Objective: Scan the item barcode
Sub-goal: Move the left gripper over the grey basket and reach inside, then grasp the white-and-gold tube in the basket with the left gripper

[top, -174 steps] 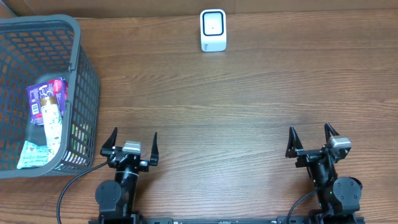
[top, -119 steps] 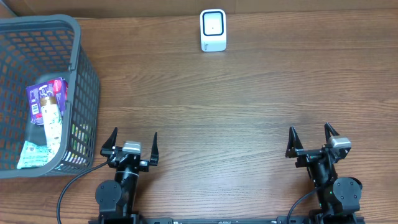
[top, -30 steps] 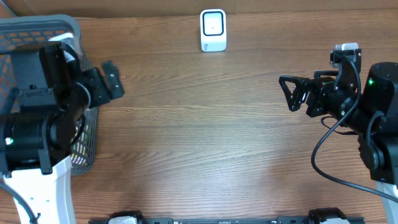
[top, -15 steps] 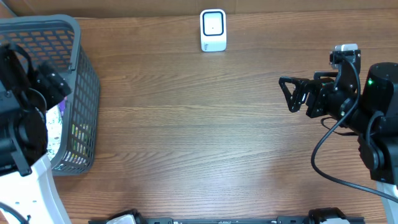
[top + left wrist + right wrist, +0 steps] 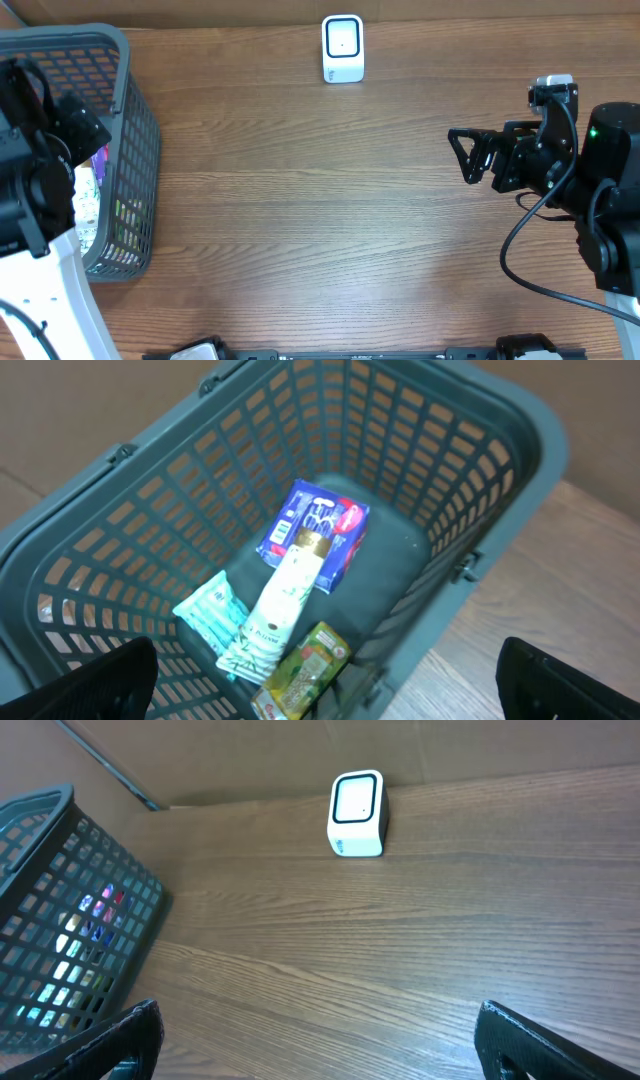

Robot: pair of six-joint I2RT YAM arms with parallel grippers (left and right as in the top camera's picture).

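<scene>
Several items lie in the grey basket [image 5: 480, 480]: a blue and purple pack [image 5: 315, 530], a white bottle [image 5: 285, 595], a teal packet [image 5: 210, 615] and a green carton [image 5: 300, 675]. My left gripper [image 5: 325, 692] hangs open above them, holding nothing. From overhead the left arm [image 5: 35, 180] covers most of the basket [image 5: 135, 90]. The white scanner [image 5: 342, 48] stands at the table's far edge, also visible in the right wrist view [image 5: 357, 813]. My right gripper [image 5: 460, 156] is open and empty at the right, pointing left above the wood.
The basket [image 5: 60, 920] takes up the table's left end. A brown cardboard wall runs behind the scanner. Bare wooden tabletop [image 5: 320, 220] lies between the two arms.
My left arm has swung left over the basket, its wrist now looking down into it. The right arm has risen and reached forward.
</scene>
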